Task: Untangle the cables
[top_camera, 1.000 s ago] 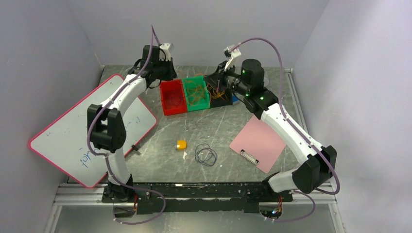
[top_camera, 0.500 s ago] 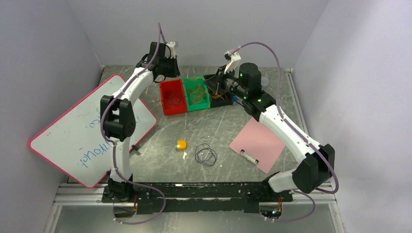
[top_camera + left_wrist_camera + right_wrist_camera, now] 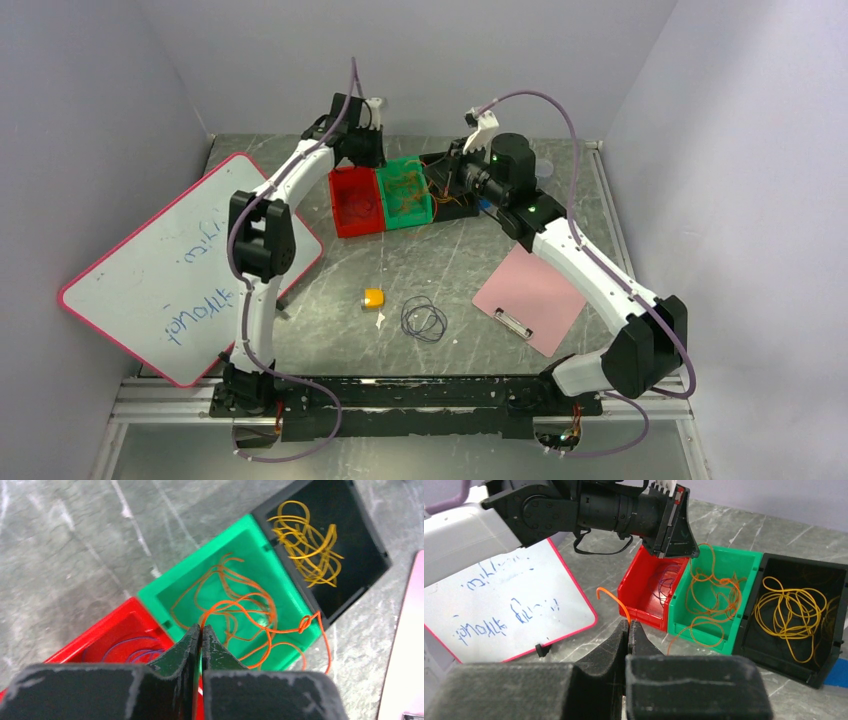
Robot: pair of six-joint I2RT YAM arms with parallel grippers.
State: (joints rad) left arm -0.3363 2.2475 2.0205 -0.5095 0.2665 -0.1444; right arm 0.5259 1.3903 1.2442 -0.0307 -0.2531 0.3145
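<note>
Orange cables are filling the green bin, purple cables the red bin, yellow cables the black bin, while left gripper and right gripper are each clamping an orange strand.

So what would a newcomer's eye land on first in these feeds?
Most likely the row of red bin, green bin and black bin at the table's far middle, sorted by colour: orange cables in the green, yellow cables in the black. Next, the left pincer and right pincer, close together at the bins, each shut on an orange strand. A pink-edged whiteboard lies at left.
</note>
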